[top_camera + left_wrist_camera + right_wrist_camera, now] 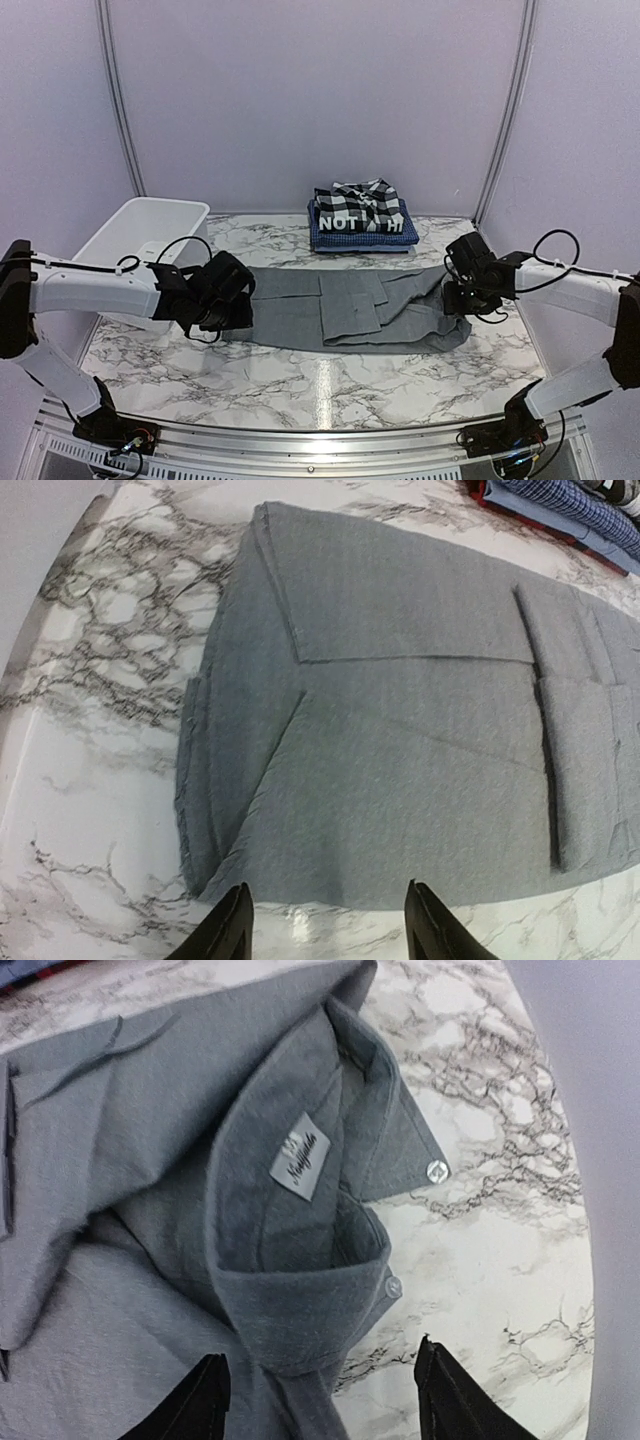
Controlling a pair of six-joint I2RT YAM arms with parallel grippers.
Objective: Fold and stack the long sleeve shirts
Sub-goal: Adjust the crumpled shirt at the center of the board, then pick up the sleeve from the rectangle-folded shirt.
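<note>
Grey shirt (350, 310) lay flat across the marble table (300, 385), sleeves folded inward, just before the stack (362, 220) of folded shirts. Left gripper (225, 305) stood at one end, right gripper (462, 290) at the other. Left wrist: jaws apart and empty, fingertips (238, 910) at the shirt's edge. Right wrist: jaws apart, nothing pinched, collar (300, 1260) below them. Judged step: sleeves in, crosswise fold pending. Next move calls for both grippers to pinch one end and carry it over.
</note>
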